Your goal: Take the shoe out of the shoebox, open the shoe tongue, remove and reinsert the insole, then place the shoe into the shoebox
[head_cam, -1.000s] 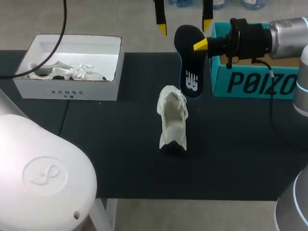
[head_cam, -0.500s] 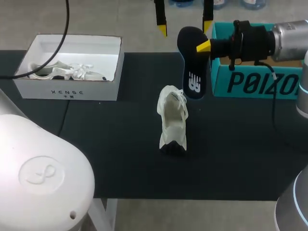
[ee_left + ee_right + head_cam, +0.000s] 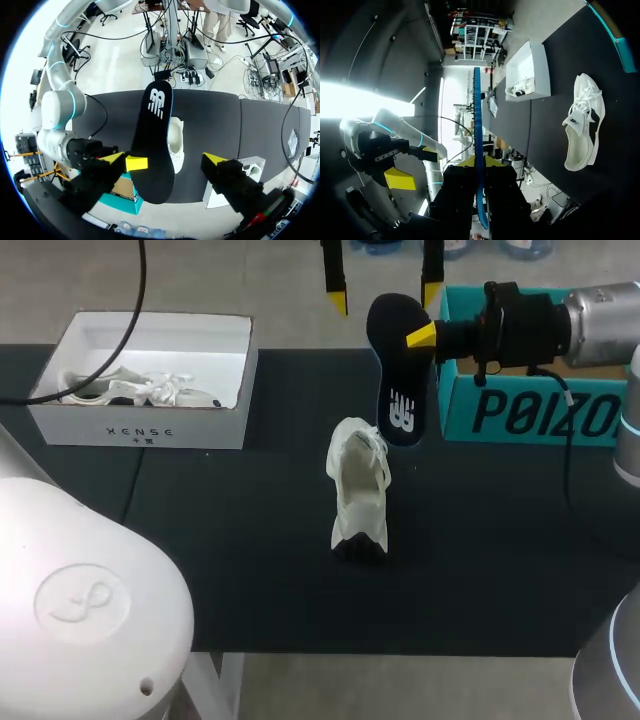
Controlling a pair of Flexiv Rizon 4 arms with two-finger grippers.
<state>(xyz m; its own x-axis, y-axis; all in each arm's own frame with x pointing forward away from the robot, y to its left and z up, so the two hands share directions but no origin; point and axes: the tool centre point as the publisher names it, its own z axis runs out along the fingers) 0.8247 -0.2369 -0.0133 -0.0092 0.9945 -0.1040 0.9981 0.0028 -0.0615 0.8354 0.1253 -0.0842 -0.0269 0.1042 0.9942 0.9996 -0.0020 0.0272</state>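
Step in hand: the insole is out of the shoe and held aloft, which reads as the turn from removing to reinserting.
Insole (image 3: 398,370): black and hanging lengthwise above the table, at 1 o'clock from the shoe. Its lower end is near the shoe's far end but apart from it.
Right gripper (image 3: 479,162): pinching the insole by its upper part, one finger on each face.
Left gripper (image 3: 164,158): fingers spread wide and held high at 12 o'clock. The insole's upper end lies beyond their tips, gripped by neither.
Shoe (image 3: 358,490): white, about mid-table, lying along the 12–6 line with nothing holding it.
White shoebox (image 3: 140,420): at 10 o'clock, lid off, with white contents inside. It is judged the likelier home for the shoe.
Teal box (image 3: 530,410): at 2 o'clock, just beside the right gripper.
Next move: lower the insole's end into the shoe's opening and slide it along. The loose shoe may shift, so the spread gripper would likely need to steady it.
Edges: the teal box wall flanks the right arm at 3 o'clock, and the far edge of the table (image 3: 200,570) runs at 12 o'clock.
Open room: the shoe sits well apart from both boxes, with bare dark surface at 3, 6 and 9 o'clock.
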